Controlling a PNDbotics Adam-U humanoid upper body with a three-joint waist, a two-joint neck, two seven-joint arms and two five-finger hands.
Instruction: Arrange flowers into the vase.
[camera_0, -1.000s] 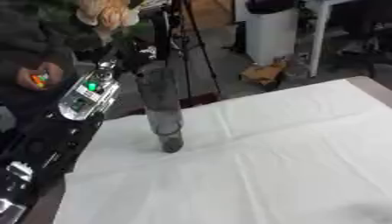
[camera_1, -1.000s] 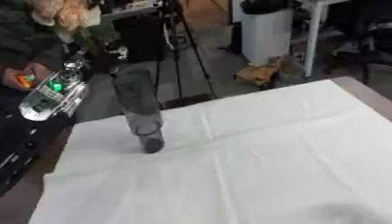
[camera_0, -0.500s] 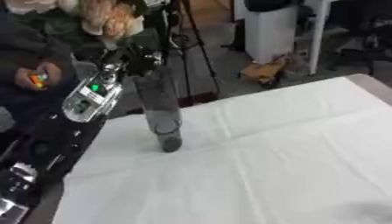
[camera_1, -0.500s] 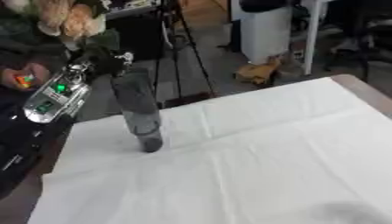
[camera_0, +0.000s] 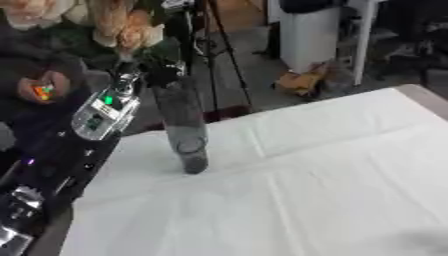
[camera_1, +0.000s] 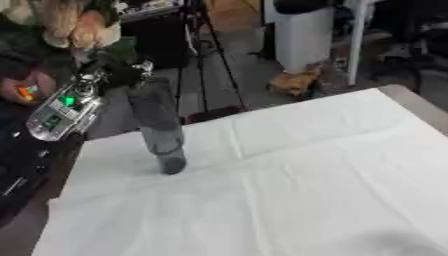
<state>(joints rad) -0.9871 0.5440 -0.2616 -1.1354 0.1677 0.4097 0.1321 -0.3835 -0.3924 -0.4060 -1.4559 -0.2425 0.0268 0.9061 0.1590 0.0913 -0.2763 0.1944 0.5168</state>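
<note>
Left eye view shows your left hand (camera_0: 144, 75) opened by the flowers (camera_0: 118, 22) above the vase (camera_0: 184, 131): draw it back.

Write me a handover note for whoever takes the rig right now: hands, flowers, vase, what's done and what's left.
Left hand: raised at the upper left, over the vase's mouth; it has opened to let go of the flowers.
Right hand: not in view.
Vase: tall, dark, see-through, standing upright near the left edge of the white table.
Flowers: pale peach blooms with green leaves, above and behind the vase; I cannot see stems inside the vase.
Done: flowers brought over to the vase.
Left: draw the opened hand back.
</note>
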